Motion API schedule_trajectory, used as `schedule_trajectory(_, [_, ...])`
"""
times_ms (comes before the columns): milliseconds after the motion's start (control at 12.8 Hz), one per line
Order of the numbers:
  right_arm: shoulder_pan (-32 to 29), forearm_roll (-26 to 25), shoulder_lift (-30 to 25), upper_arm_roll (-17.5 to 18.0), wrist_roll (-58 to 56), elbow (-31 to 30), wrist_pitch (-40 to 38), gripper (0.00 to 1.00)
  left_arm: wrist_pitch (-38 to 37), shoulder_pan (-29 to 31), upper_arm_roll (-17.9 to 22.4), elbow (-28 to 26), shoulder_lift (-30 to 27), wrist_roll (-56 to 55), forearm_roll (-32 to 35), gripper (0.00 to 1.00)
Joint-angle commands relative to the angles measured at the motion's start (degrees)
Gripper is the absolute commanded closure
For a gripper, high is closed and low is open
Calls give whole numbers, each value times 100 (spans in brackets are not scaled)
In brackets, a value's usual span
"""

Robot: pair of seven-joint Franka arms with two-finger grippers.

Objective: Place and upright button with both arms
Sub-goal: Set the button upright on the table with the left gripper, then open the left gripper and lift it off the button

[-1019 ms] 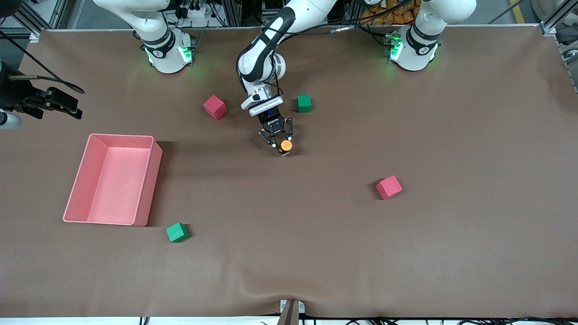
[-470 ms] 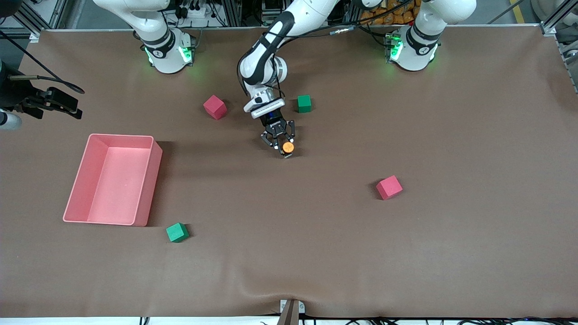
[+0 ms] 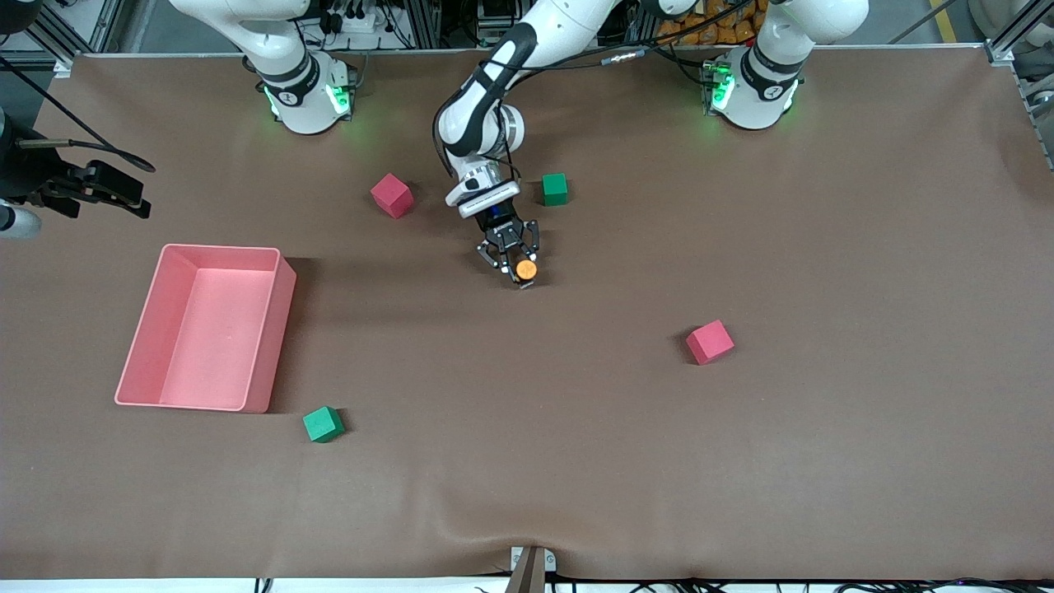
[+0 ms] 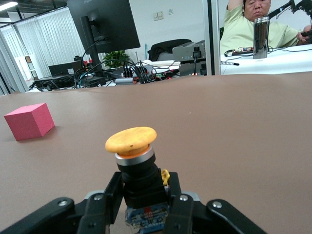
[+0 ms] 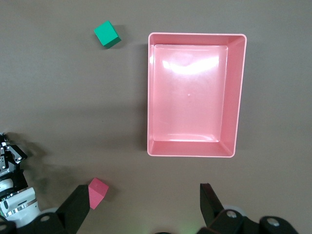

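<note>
Between my left gripper's (image 3: 520,276) fingers, low over the brown table cover (image 3: 576,461), sits the small push-button with a round orange cap on a black cylindrical body (image 3: 524,270).

I see the left pincer clamped on that black body in the left wrist view (image 4: 141,214), with the button (image 4: 134,161) standing near upright, its long axis running from the fingers up to the cap. Compared with a second ago, the wrist has turned slightly and the cap has shifted slightly. A green foam cube (image 3: 555,189) and a red foam cube (image 3: 391,195) lie near the arm. My right gripper (image 5: 141,214) waits spread wide, high above the table, beyond the far edge of the pink rectangular plastic bin (image 5: 238,97).
</note>
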Motion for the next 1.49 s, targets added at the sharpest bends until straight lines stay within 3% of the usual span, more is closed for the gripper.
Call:
schedule_trajectory(0, [-29,-78,27,47,-35,33,-5,0,-100,-13,19,110,96,-31,70,100])
schedule_trajectory(235, [-21,-78,27,47,-35,33,4,0,-100,-13,19,110,114,-40,44,92])
schedule_trajectory(392, [-38,-78,53,47,-35,33,13,0,-100,-13,10,102,114,-31,52,62])
schedule_trajectory(470, [-21,-78,80,47,-35,33,4,0,-100,-13,10,102,114,-31,52,58])
schedule_trajectory(627, [-3,-78,80,47,-35,33,-22,0,-100,-13,10,67,140,13,96,0])
schedule_trajectory(1176, [23,-69,98,56,-26,42,110,0,-179,-22,-191,75,44,83,53,0])
schedule_trajectory(1411, [-29,-61,80,56,-26,68,83,0,-452,-31,-403,-292,-306,215,44,0])
